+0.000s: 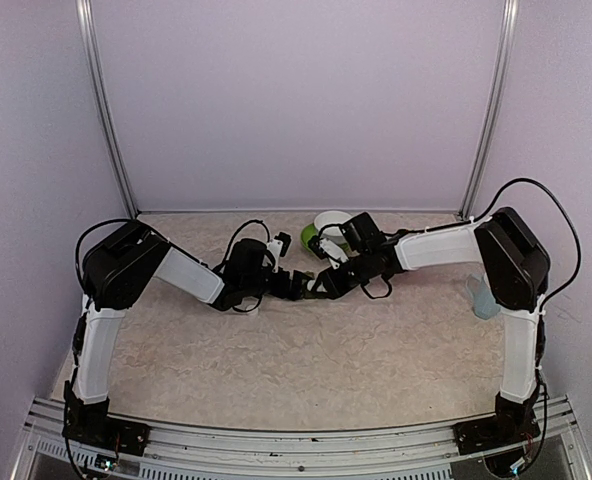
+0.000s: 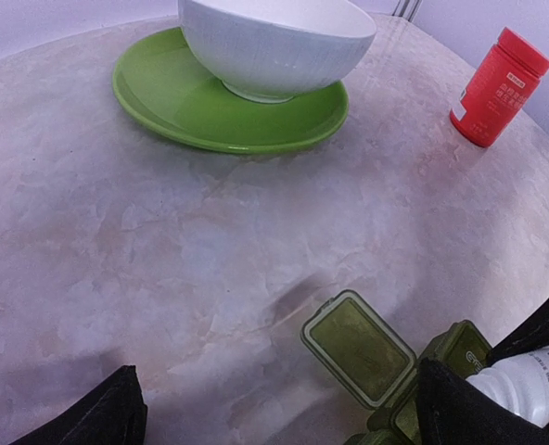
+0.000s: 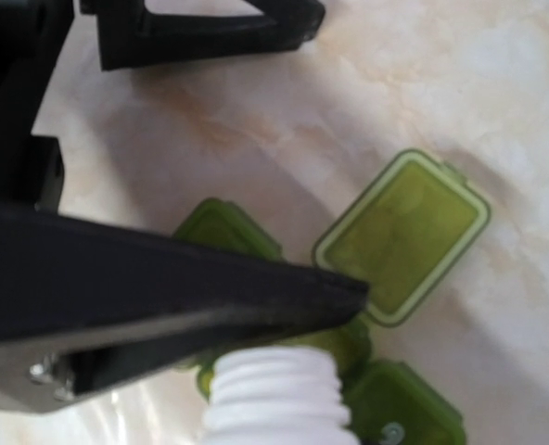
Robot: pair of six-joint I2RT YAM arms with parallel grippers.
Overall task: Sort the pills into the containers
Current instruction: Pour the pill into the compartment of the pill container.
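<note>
Right jaws clamped on the white bottle (image 2: 525, 385), right above the containers (image 2: 367, 352)!
Near, at 5 o'clock, the green containers sit on the surface (image 2: 117, 250), 1 lid flipped open; left jaws gape wide, holding nothing. Far: bowl (image 2: 274, 46) on green plate (image 2: 191, 107) at 12 o'clock, red bottle (image 2: 499, 85) at 2 o'clock.

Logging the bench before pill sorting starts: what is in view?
containers: one strip, green, one lid open, mid-table
white bottle: one, white, uncapped, over the containers
bowl: one, white, on the plate
plate: one, green, far side
red bottle: one, red, upright, apart from plate
bluish object: one, pale blue, right edge, unclear
table: one, beige marbled
left gripper: black, open, empty
right gripper: black, holding white bottle
</note>
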